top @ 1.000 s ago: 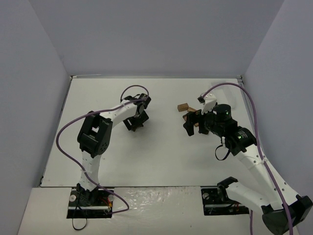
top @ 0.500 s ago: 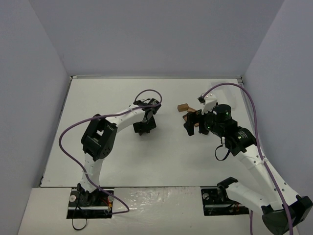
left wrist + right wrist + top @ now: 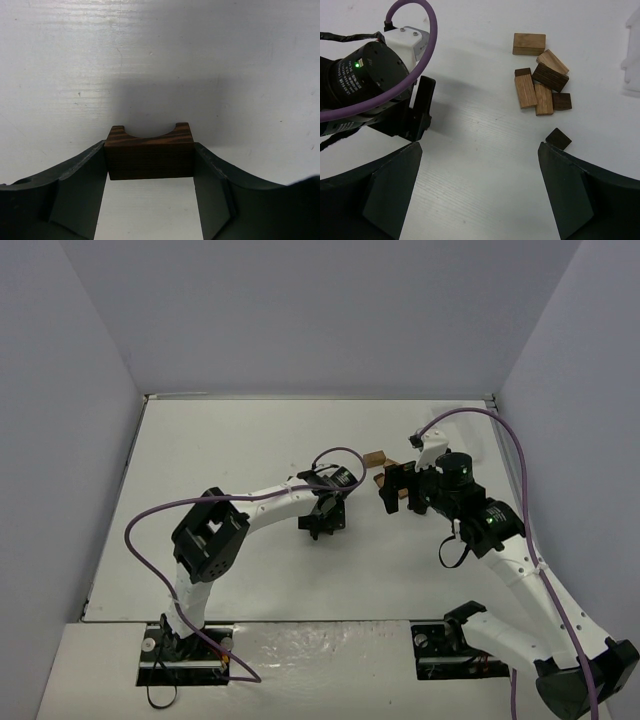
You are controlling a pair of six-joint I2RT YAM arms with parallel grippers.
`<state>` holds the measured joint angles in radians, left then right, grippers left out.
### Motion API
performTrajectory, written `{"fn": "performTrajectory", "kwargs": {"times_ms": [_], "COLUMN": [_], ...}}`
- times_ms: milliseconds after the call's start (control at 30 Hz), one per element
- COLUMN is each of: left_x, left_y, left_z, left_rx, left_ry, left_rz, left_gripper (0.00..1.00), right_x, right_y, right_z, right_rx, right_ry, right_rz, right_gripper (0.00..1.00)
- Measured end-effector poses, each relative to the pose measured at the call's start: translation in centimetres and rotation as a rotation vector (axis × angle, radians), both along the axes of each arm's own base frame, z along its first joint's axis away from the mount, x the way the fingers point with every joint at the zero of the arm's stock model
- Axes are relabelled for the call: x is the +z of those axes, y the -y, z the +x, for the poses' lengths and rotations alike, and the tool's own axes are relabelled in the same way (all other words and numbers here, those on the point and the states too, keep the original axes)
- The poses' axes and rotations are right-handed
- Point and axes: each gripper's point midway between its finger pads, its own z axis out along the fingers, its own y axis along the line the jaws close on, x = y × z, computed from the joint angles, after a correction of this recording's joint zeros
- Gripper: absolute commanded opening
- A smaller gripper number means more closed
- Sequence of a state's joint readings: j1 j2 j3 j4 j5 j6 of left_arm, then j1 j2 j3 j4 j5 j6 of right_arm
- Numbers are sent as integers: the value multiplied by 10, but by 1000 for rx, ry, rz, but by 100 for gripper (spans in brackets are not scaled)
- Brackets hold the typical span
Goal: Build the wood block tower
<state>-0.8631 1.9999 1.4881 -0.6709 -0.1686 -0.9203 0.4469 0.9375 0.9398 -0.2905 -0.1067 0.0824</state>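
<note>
My left pincer (image 3: 322, 523) is pinching a dark arched block (image 3: 149, 155) by its two short ends, notch facing away from the wrist camera. That grip keeps the long faces free for setting it down flat. It sits near the loose pile of blocks (image 3: 540, 82), on the pile's left and a little nearer the arm bases, over bare worktop (image 3: 220, 440). I judge that spot is meant as the building site, since nothing is stacked yet. My right pincer (image 3: 480, 150) is spread wide and holds nothing, hanging just beside the pile, ready to pick. One small dark block (image 3: 558, 138) lies apart on the pile's near side (the easiest next grab, I reckon).
</note>
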Motion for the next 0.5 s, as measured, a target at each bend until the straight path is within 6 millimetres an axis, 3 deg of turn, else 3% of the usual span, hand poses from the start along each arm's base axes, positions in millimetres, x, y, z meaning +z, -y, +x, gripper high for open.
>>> {"fn": "performTrajectory", "kwargs": {"times_ms": [233,500], "left_x": [0,3], "left_y": [0,-3], "left_z": [-1,-5], "left_rx": [-6,-15], "left_ry": [11,15], "left_rz": [-10,-8], "left_gripper": [71,91], "right_x": [-3,0], "right_y": [5,7], "right_z": [-1,-3], "right_rx": [-35,-51], "right_ry": [-3,1], "right_rz": [4,14], "right_gripper": [100,100]}}
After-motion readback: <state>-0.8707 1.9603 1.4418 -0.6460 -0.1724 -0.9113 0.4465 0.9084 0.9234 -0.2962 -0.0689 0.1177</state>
